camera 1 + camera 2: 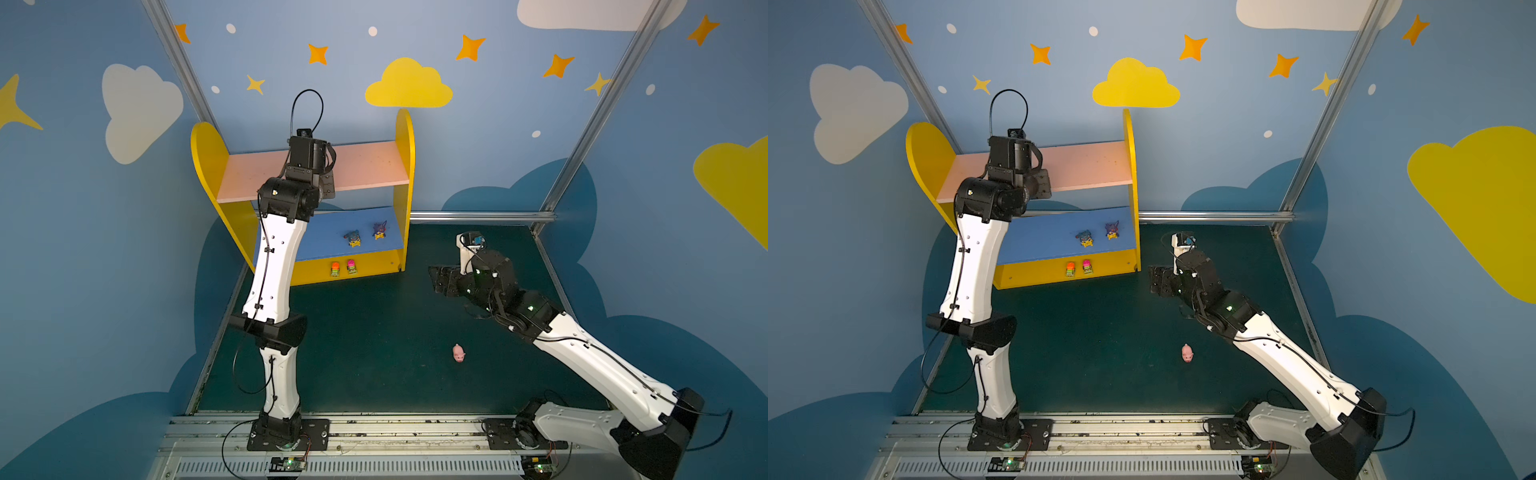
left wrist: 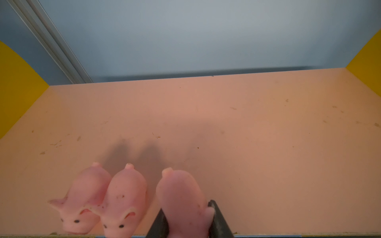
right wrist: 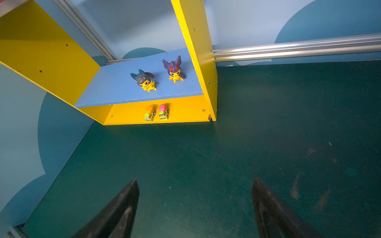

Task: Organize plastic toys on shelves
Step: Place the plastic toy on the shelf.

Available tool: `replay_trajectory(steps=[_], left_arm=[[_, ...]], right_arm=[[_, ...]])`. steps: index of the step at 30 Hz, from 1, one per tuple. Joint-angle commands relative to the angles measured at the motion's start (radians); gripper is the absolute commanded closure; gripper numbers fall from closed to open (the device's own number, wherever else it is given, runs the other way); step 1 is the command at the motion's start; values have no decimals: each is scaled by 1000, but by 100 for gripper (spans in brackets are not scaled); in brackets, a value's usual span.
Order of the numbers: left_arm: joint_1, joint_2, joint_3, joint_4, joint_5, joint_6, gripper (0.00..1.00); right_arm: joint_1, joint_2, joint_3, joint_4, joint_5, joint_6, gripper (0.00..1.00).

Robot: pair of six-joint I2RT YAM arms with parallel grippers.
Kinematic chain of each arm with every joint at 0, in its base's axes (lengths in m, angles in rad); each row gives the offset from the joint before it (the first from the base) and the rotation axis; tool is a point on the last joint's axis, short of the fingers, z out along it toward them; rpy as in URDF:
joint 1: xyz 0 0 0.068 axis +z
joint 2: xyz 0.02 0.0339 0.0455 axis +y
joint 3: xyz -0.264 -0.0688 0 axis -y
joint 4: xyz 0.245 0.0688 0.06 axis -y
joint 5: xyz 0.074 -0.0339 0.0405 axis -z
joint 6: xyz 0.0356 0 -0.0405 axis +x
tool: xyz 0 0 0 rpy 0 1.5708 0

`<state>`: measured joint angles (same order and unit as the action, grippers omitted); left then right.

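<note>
While I watch from the front rail, the dark green tabletop (image 1: 374, 332) spreads across the booth, and the shelves (image 1: 210, 153) stand at its far edge: yellow rounded sides, a pink upper board (image 1: 365, 166), a blue lower board (image 1: 324, 241) and a yellow base (image 1: 374, 266). The left arm (image 1: 274, 266) reaches up to the pink board. The right arm (image 1: 602, 361) stretches low over the tabletop, beside the shelves.

The right gripper (image 3: 195, 181) gapes wide with nothing between its fingers. The left gripper (image 2: 187, 206) flanks a pig (image 2: 181, 195) at the front edge of the pink board, with a finger against each side; I cannot tell whether they squeeze it or only touch it. Just beside it, a second pig (image 2: 123, 197) and a third pig (image 2: 82, 195) stand touching each other.

A fourth pig (image 1: 459, 353) lies alone on the tabletop, well apart from the shelves. A blue-headed figure (image 1: 353, 238) and a purple-headed figure (image 1: 380, 230) sit on the blue board near the right side panel. An orange-topped car (image 1: 335, 269) and a pink-topped car (image 1: 351, 266) stand side by side on the base below them.
</note>
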<state>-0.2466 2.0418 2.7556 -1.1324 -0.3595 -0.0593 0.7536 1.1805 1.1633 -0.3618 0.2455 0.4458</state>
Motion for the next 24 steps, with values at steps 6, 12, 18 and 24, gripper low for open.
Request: replay_trajectory(steps=[6, 12, 18, 24], left_arm=[[9, 35, 18, 10, -6, 23, 67], [9, 31, 17, 12, -4, 25, 57], [9, 27, 17, 14, 8, 24, 51], [9, 17, 18, 16, 5, 24, 48]], right_arm=[[-18, 17, 32, 26, -18, 10, 16], [-25, 22, 33, 32, -29, 11, 16], [-25, 30, 39, 34, -38, 14, 16], [-27, 34, 48, 30, -41, 14, 16]])
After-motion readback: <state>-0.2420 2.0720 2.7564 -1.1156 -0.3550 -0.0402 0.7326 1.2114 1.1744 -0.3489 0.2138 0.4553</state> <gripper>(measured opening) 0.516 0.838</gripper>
